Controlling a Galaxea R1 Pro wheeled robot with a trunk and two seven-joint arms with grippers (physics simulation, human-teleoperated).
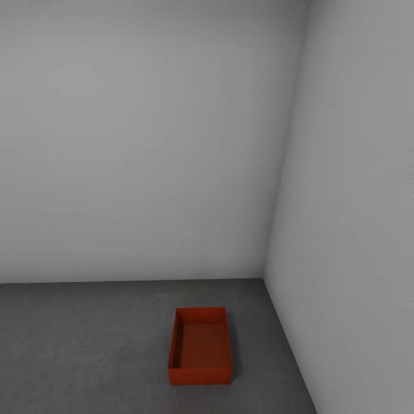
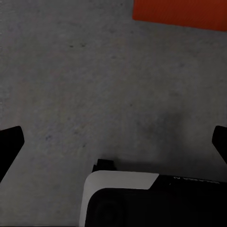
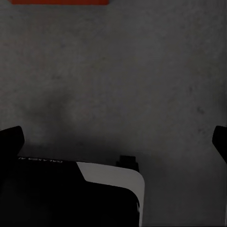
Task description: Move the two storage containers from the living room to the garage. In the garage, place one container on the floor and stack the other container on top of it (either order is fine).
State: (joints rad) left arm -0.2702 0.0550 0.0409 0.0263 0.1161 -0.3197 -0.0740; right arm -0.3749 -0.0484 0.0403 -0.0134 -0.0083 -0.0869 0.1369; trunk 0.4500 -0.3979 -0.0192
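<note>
A bare room corner: two plain pale grey walls (image 1: 144,144) meet at a vertical seam, above a dark grey, speckled concrete floor (image 1: 75,345). This looks like the garage. One orange-red storage container (image 1: 200,346) sits flat on the floor near the corner, open top up, empty, its long side running away from the viewer; it stands just short of the right-hand wall without touching it

From the left wrist camera, the left end effector (image 2: 113,142) points down at bare concrete, its two dark fingertips (image 2: 9,142) set far apart at the picture's edges with nothing between them. A slab of orange-red container wall (image 2: 182,14) shows at the edge of that picture. The right end effector (image 3: 113,142) is the same: fingers (image 3: 12,139) spread wide, holding nothing, with a thin strip of the orange-red container (image 3: 59,2) at the frame edge. Part of the robot's own black and white body (image 2: 123,198) sits low in both wrist pictures

Only one container is visible here; the second is not in sight, so I would judge the stacking step as not yet done

Risks, as I read them: the container sits close to the side wall, so an arm reaching in beside it could scrape the wall. A second bin lowered off-centre or tilted could catch on the thin rim and slide off, or shove the light lower bin across the smooth concrete. The wheeled base, rolling in too near, could nudge it
</note>
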